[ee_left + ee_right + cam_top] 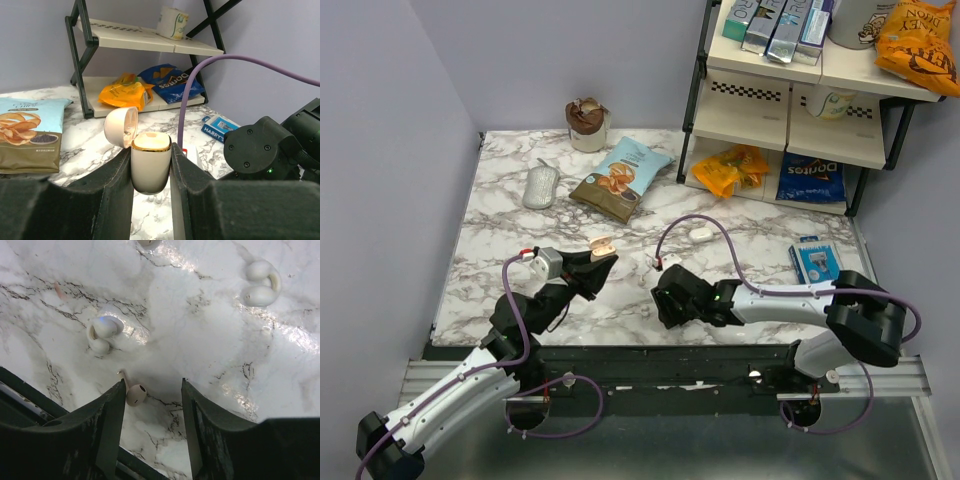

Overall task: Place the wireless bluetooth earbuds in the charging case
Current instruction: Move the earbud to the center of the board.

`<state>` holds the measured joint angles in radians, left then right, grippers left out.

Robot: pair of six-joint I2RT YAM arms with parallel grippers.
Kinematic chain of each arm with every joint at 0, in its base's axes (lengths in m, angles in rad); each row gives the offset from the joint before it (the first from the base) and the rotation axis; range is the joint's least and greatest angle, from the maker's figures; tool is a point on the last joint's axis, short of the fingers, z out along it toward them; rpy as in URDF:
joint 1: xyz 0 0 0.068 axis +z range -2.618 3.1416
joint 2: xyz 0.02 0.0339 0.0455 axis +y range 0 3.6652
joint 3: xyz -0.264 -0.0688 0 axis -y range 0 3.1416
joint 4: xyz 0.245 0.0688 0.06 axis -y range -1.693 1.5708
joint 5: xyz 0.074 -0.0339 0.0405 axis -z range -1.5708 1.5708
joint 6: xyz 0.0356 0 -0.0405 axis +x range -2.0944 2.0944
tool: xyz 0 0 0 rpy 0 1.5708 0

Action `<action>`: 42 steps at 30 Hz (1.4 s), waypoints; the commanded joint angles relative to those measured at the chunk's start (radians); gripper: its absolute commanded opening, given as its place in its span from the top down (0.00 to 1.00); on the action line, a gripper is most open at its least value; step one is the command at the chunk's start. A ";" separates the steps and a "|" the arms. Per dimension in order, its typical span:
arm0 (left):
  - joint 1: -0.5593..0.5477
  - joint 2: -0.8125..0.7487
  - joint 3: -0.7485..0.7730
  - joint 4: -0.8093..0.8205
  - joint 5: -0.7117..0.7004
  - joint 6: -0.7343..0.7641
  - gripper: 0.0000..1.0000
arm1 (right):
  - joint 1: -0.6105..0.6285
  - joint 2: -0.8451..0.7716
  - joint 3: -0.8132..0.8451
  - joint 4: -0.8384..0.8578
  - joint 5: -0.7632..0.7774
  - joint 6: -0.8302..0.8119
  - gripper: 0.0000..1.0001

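The right gripper (153, 382) hangs low over the marble table (500, 230) with its jaws partly open. A cream earbud (135, 394) with a short stem lies on the table between them. It is close against the finger on the left of the wrist view and well clear of the other finger. Whether it touches that near finger cannot be told.

Beyond the jaws lie two white clip-shaped buds, one (102, 332) near the earbud and one (261, 282) farther off to the right.

The left gripper (150, 150) is raised above the table and clamps the case (150, 170) by its two sides. The case stands upright between the fingers, its gold-rimmed top above their tips. Its lid (121, 125) is swung open and tilts back to the left of the wrist view. What sits inside the case cannot be made out.

Farther back a blue pack (815, 260) lies to the right, and a chip bag (620, 178) and a grey oval object (541, 186) lie mid-table. A shelf (790, 110) of snacks stands at the far right corner.
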<state>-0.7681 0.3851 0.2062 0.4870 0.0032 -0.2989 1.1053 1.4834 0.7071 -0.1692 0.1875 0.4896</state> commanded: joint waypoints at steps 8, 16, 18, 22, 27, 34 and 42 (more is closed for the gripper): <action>-0.010 -0.011 0.032 0.010 -0.019 0.011 1.00 | 0.030 -0.052 -0.054 0.014 -0.106 -0.048 0.37; -0.013 -0.008 0.028 0.010 -0.017 0.003 1.00 | 0.039 0.005 -0.037 0.007 -0.074 -0.056 0.48; -0.013 -0.006 0.029 0.009 -0.016 0.003 1.00 | 0.039 0.015 -0.031 -0.007 -0.056 -0.054 0.55; -0.014 -0.008 0.029 0.007 -0.019 0.003 1.00 | 0.037 0.031 -0.027 -0.026 -0.001 -0.059 0.62; -0.014 -0.008 0.030 0.005 -0.019 0.003 1.00 | 0.036 0.018 -0.023 -0.042 0.046 -0.056 0.72; -0.014 -0.002 0.035 0.012 -0.019 0.006 1.00 | -0.030 0.003 0.043 -0.090 0.141 -0.150 0.76; -0.014 0.012 0.032 0.030 -0.006 0.000 1.00 | -0.200 0.066 0.159 -0.090 0.106 -0.270 0.76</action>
<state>-0.7750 0.3923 0.2073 0.4854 0.0029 -0.2993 0.9470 1.5055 0.8013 -0.2371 0.2718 0.3077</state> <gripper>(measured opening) 0.367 0.237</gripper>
